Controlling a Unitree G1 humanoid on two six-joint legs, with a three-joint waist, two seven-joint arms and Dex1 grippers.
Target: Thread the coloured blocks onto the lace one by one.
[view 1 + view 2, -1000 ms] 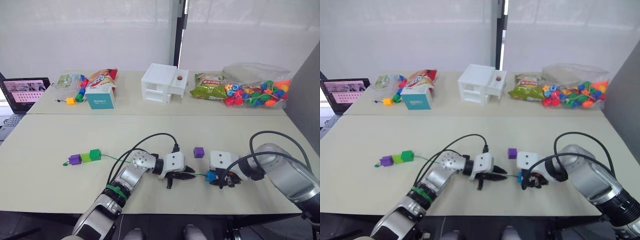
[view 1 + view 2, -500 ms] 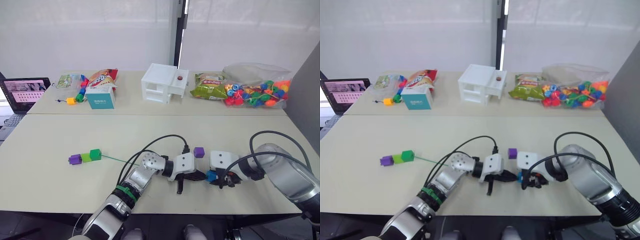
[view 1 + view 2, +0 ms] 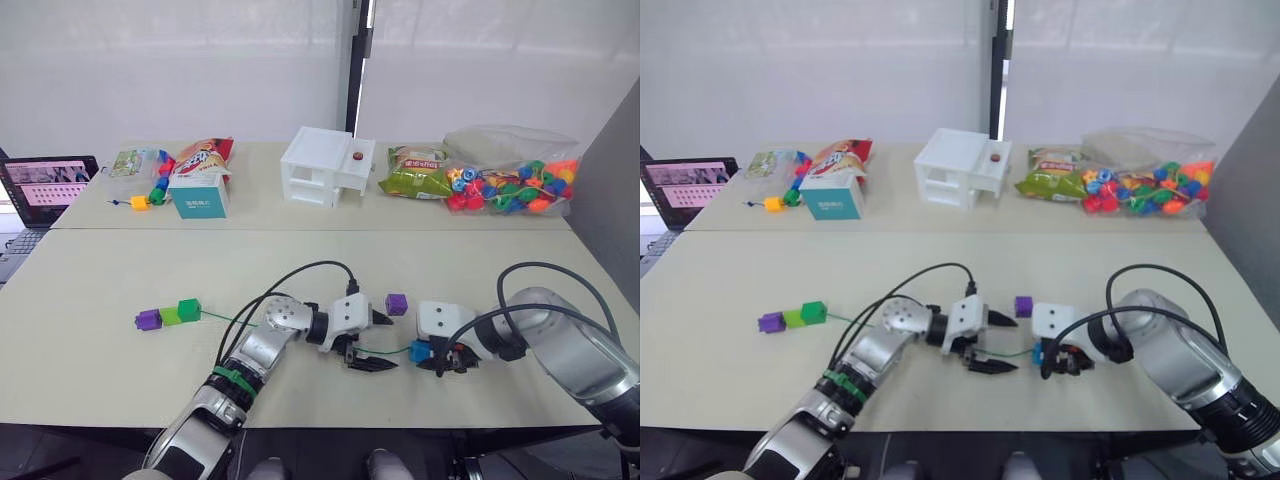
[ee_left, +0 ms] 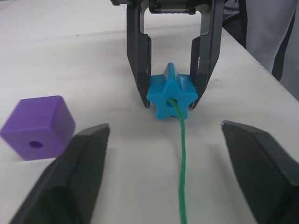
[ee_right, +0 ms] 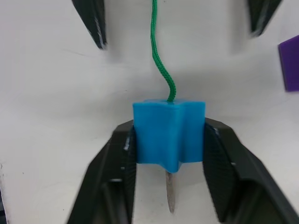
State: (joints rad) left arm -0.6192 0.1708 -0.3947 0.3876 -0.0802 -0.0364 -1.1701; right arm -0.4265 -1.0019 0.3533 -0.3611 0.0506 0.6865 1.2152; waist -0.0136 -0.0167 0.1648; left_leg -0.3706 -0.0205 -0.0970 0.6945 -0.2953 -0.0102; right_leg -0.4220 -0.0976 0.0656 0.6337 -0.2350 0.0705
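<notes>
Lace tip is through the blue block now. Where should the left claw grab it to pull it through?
Grip the stiff dark tip poking out of the blue block, on its far side from the left claw. It juts free between the right claw's fingers, so come from behind the block.

A blue star-shaped block point(image 4: 170, 95) sits on the green lace point(image 4: 182, 177) between black fingers point(image 5: 122, 158), a loose purple block point(image 4: 37, 127) lies on the pale cream table point(image 3: 120, 290), and purple, light green and dark green blocks point(image 3: 169, 315) are strung together.

Smooth plastic blue block point(image 4: 170, 96), braided green lace point(image 4: 181, 163), matt table point(image 4: 70, 56).
</notes>
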